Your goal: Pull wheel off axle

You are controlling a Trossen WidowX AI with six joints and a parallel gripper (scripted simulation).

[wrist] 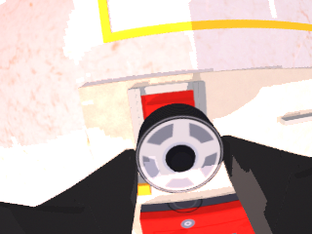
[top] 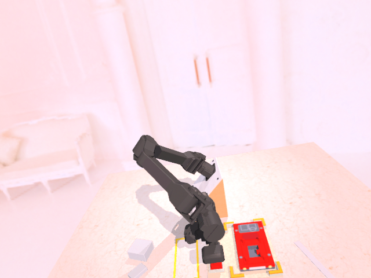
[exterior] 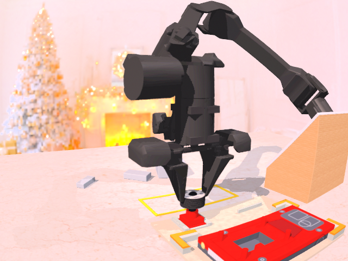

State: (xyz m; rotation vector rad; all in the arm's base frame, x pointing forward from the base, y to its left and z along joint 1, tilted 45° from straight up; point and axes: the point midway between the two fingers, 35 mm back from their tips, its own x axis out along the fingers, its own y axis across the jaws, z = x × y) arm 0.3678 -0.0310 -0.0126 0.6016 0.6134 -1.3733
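No brand name, label or lettering can be read on anything here; the red chassis plate (top: 244,260) (exterior: 219,234) (wrist: 161,221) carries only line markings on a grey panel (top: 248,228) (exterior: 302,219) at one end, rectangles and a circle with no legible words.

The end effector (exterior: 193,198) (wrist: 178,151) points down and is clenched on the wheel (exterior: 192,203) (wrist: 158,172), one finger against each side of the black ribbed tyre. The wheel lies level between the fingertips, its pale spoked hub facing up toward the wrist, with a dark round centre. In the exterior view it sits above the red axle stand (top: 216,265) (exterior: 192,219) (wrist: 168,98), and a short dark piece of the upright axle (exterior: 192,209) shows between the wheel's underside and the stand. The axle does not stick out above the hub. Whether its tip is still inside the bore cannot be told.

The marked area, a yellow outlined rectangle (top: 174,260) (exterior: 148,207) (wrist: 205,24), lies on the desk (top: 98,209) (exterior: 42,219) (wrist: 34,88) just beside the stand, and the wheel is outside it. On the stand's other side, the chassis plate lies flat between orange-topped corner brackets (top: 236,274) (exterior: 179,242) (wrist: 144,189). Pale grey blocks (top: 139,250) (exterior: 137,175) rest beyond the yellow outline. The arm (top: 162,175) (exterior: 261,51) reaches over from a slanted wooden mount (top: 219,200) (exterior: 328,157).
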